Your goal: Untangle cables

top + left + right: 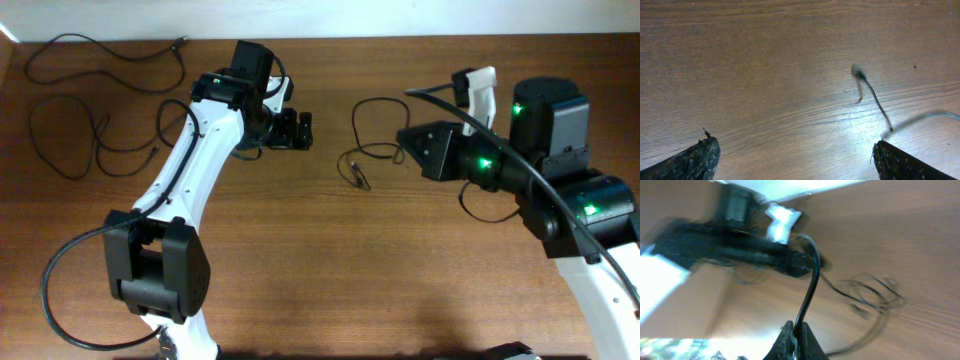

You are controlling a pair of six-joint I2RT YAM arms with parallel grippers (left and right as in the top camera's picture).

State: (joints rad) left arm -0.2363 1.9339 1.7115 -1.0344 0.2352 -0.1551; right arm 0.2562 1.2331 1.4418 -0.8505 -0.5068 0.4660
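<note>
The right gripper (797,334) was clamped shut on one cable (811,282) right of the table's (330,260) middle, the left gripper (297,128) hung wide open nearby, and other cables (100,128) lay loose at the far left.

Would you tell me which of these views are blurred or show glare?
Overhead: sharp, evenly lit. Left wrist: pale glare on the table beside a smeared connector end. Right wrist: heavy motion blur throughout; only the cable pinched in the right gripper looks fairly crisp.
</note>
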